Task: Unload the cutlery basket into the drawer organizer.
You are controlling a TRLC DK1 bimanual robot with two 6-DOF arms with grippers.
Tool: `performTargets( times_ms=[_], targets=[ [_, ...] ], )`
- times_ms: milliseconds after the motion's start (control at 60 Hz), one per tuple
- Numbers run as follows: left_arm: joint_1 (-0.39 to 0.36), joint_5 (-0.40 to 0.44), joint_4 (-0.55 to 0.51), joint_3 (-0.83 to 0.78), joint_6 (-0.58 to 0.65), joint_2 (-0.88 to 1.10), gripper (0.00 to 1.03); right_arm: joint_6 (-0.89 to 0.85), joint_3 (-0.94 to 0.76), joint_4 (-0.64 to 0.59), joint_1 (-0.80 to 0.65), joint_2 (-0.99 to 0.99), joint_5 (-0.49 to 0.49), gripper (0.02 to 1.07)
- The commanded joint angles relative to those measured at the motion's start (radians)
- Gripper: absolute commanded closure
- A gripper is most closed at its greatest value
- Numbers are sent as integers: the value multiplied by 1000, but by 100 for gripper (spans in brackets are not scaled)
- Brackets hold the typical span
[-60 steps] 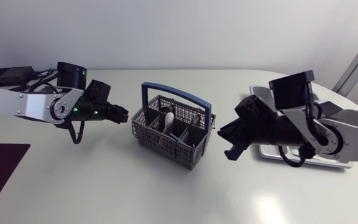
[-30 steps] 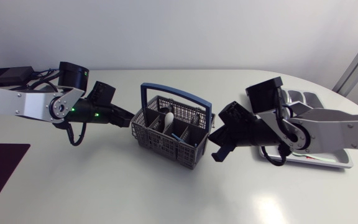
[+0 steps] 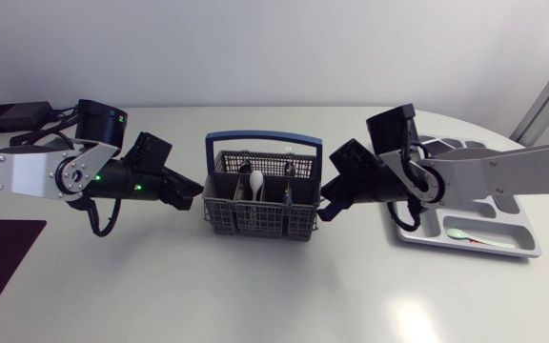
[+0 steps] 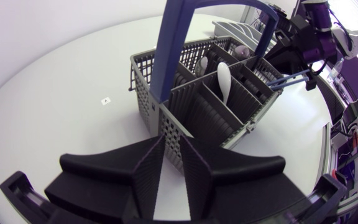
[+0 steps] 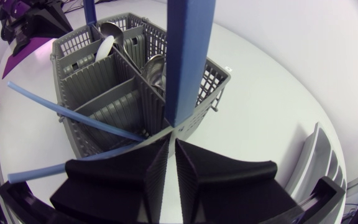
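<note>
The grey basket (image 3: 255, 217) sits between the two grippers. The left gripper (image 3: 191, 196) is right at one end, and the right gripper (image 3: 325, 203) is at the other. A white spoon (image 3: 255, 181) stands inside. The tray (image 3: 527, 246) lies behind the right gripper.

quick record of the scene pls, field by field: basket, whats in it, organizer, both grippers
cutlery basket: upright in the middle of the table, blue handle up, between the two grippers
in basket: white spoon, metal spoons, two thin blue sticks
drawer organizer: to the right of the basket, holds a pale green spoon
left gripper: nearly shut, empty, close against the basket's near end wall
right gripper: shut, empty, close against the opposite end wall, below the handle's foot
task state: basket not yet emptied
</note>
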Motion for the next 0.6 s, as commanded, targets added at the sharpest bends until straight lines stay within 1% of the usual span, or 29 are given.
performTargets(
  times_ms=[0, 83, 117, 133, 150, 167, 200, 217, 233, 250, 283, 333, 383, 483, 583],
  targets=[
    [-26, 49, -4, -26, 30, -21, 77, 4, 33, 41, 17, 13, -36, 91],
    [-6, 20, -2, -27, 39, -39, 65, -10, 7, 41, 5, -20, -37, 89],
    [0, 13, -4, -30, 47, -48, 63, -15, -11, 41, -3, -44, -34, 86],
    [3, 3, -4, -35, 54, -59, 60, -19, -22, 41, -9, -58, -34, 83],
    [5, -5, -4, -38, 57, -68, 58, -24, -32, 41, -14, -73, -33, 80],
    [10, -16, -2, -46, 68, -84, 53, -31, -51, 41, -25, -99, -33, 72],
    [14, -26, -2, -53, 77, -101, 47, -38, -69, 43, -34, -125, -33, 64],
    [14, -30, 0, -56, 79, -108, 44, -42, -82, 44, -45, -142, -34, 57],
    [17, -33, 0, -62, 83, -124, 39, -44, -94, 44, -52, -158, -37, 51],
    [20, -36, 1, -65, 83, -130, 37, -48, -111, 46, -61, -179, -42, 45],
    [25, -40, 6, -76, 87, -154, 36, -61, -138, 46, -71, -213, -48, 34],
    [26, -49, 15, -98, 103, -202, 36, -74, -172, 44, -77, -260, -54, 28],
    [25, -51, 33, -115, 105, -242, 35, -91, -212, 44, -80, -310, -56, 26],
    [16, -51, 59, -136, 105, -289, 34, -108, -269, 41, -69, -391, -56, 26],
    [-58, -103, 65, -151, 106, -323, 34, -117, -302, 33, -34, -448, -56, 26]
  ],
)
